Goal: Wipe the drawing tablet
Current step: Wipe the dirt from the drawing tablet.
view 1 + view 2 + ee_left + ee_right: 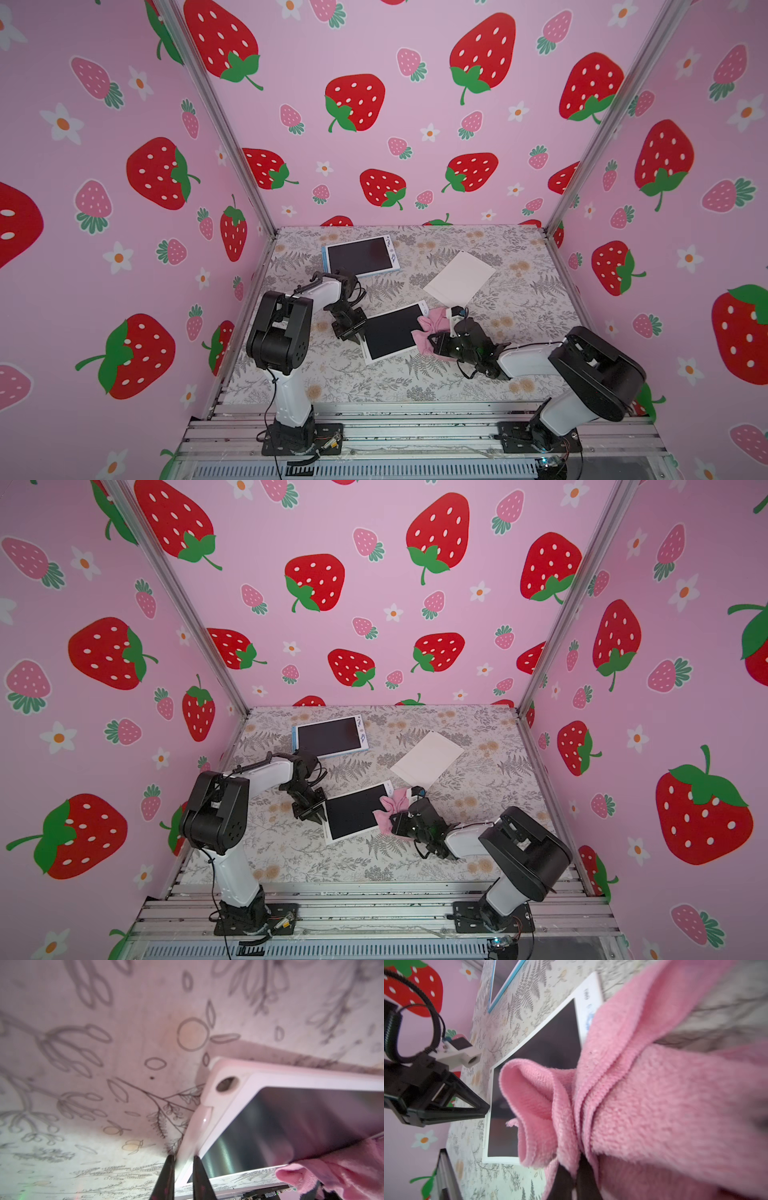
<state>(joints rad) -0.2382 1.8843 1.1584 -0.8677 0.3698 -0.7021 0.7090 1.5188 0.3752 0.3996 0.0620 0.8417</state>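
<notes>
Pink walls [415, 137] printed with strawberries and daisies enclose a table [519, 332] covered in a grey fern-and-flower pattern. Near the middle of the table lies the drawing tablet [392, 330], flat and turned at an angle, with a white frame around a dark, blank screen. A crumpled pink cloth [428, 328] rests on the end of the tablet nearer the right arm, covering that edge of the frame and part of the screen. The right gripper [574, 1167] is pinched tight on a bunched fold of the cloth. At the tablet's opposite end, the left gripper [184, 1159] is clamped on the white frame, with one dark finger [166, 1176] on each side of the edge. Towards the back wall, well apart, a second tablet [360, 256] with a blue frame lies flat. A white sheet of paper [459, 277] lies to its right, just beyond the cloth.
</notes>
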